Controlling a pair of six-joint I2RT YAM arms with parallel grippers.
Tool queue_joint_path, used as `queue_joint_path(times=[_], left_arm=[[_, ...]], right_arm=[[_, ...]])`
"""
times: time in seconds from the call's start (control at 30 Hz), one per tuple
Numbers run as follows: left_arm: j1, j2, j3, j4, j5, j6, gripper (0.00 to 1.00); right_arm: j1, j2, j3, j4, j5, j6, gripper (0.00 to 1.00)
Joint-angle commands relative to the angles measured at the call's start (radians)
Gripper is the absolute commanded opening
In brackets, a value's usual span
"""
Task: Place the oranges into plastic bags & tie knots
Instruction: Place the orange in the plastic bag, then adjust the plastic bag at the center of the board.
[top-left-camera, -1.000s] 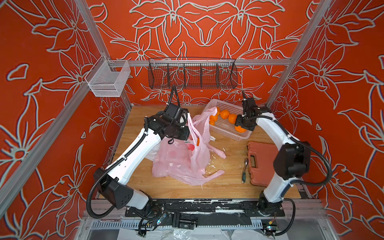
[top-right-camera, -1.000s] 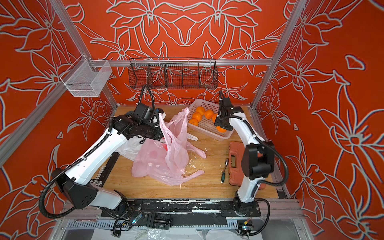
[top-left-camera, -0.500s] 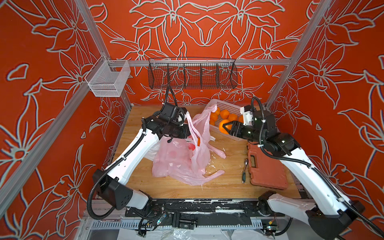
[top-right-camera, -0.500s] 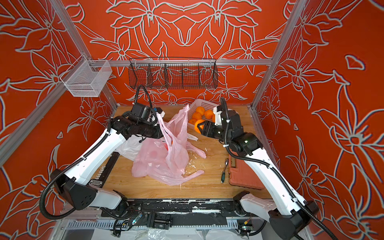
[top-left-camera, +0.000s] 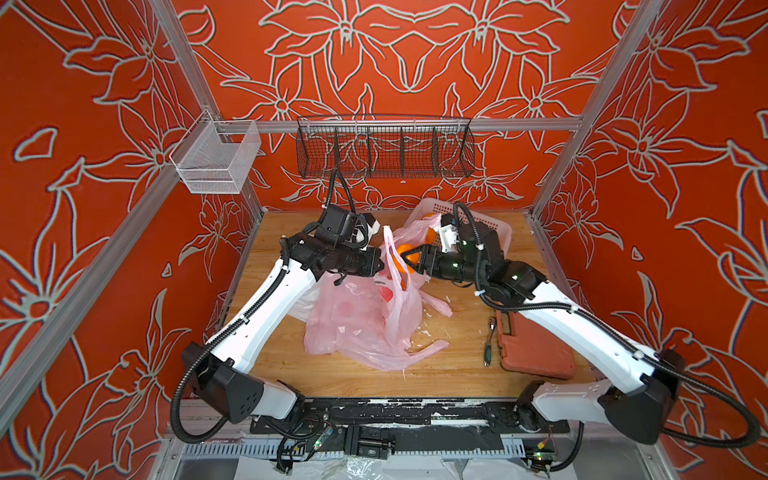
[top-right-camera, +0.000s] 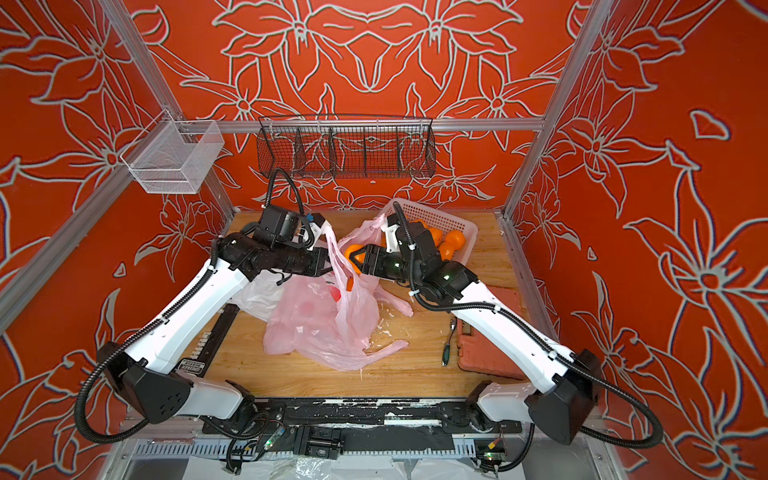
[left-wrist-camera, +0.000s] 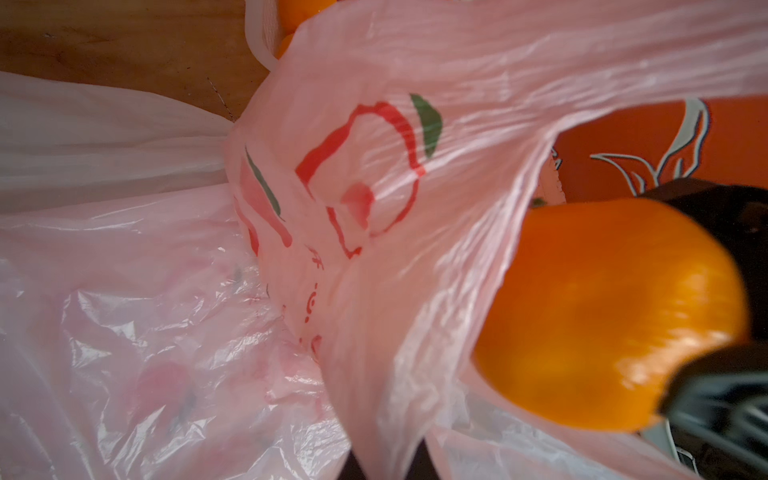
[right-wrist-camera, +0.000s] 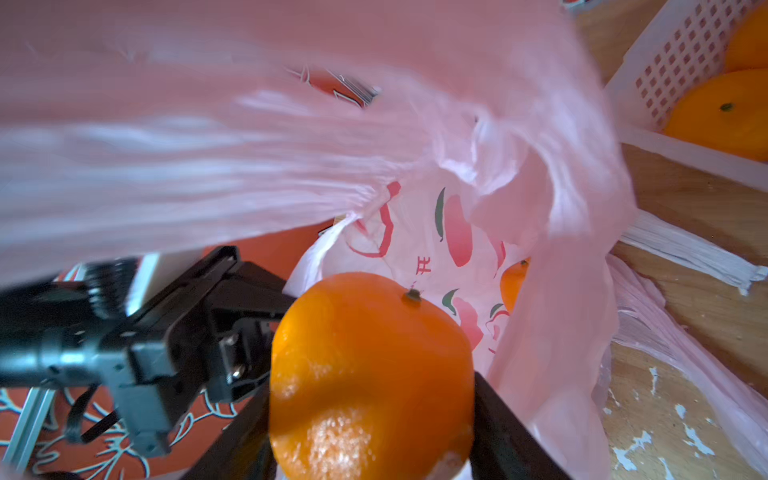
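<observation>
- Wooden table (top-left-camera: 457, 357), floral walls; basket (top-right-camera: 440, 213) at one o'clock.
- Right gripper (top-left-camera: 412, 258) clamps one bright, stem-dotted orange (right-wrist-camera: 370, 365) at the centre bag (top-left-camera: 357, 324) mouth; a second orange (right-wrist-camera: 513, 282) inside; three-plus in basket.
- Left gripper (top-left-camera: 380, 266) pinched shut on the pink peach-print bag's rim.

A wooden table (top-left-camera: 457, 365) was enclosed by orange walls (top-left-camera: 415, 50) printed with pale flowers. A white perforated plastic basket (top-right-camera: 465, 226) was set at its far right corner. A closed orange tool case (top-left-camera: 536, 353) was laid near the right edge, with a small ratchet wrench (top-left-camera: 490, 340) placed just beside it, towards the middle. A black wire basket (top-left-camera: 384, 151) was hung on the back rail, and a white mesh basket (top-left-camera: 216, 166) on the left rail.
</observation>
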Motion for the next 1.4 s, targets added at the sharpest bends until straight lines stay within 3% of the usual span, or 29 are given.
queue_joint_path(times=[0.0, 0.07, 0.13, 0.37, 0.6, 0.77, 0.9, 1.1, 1.37], left_arm=[[0.004, -0.029, -0.005, 0.007, -0.011, -0.004, 0.0], [0.009, -0.034, -0.007, 0.007, -0.019, -0.014, 0.0], [0.012, -0.037, -0.011, 0.01, -0.025, -0.019, 0.0], [0.018, -0.041, -0.023, 0.017, -0.03, -0.028, 0.0], [0.028, -0.068, -0.071, 0.061, -0.031, -0.07, 0.0], [0.028, -0.073, -0.094, 0.09, -0.017, -0.097, 0.0], [0.027, -0.07, -0.092, 0.09, -0.014, -0.095, 0.0], [0.028, -0.067, -0.087, 0.083, -0.005, -0.09, 0.0], [0.028, -0.068, -0.088, 0.069, -0.005, -0.088, 0.0]], right_arm=[[0.012, 0.041, 0.056, 0.051, 0.002, 0.022, 0.58], [0.015, 0.058, 0.065, 0.032, 0.016, 0.011, 0.71], [0.018, 0.056, 0.058, 0.03, 0.029, 0.008, 0.76], [0.019, -0.006, 0.052, -0.009, 0.077, -0.049, 0.79], [0.02, -0.229, -0.133, 0.02, 0.296, -0.171, 0.83], [0.031, -0.39, -0.292, 0.138, 0.201, -0.342, 0.86], [0.086, -0.465, -0.319, 0.13, 0.221, -0.464, 0.88], [0.079, -0.441, -0.283, 0.17, 0.319, -0.651, 0.96], [0.055, -0.307, -0.181, 0.362, 0.302, -0.681, 0.98]])
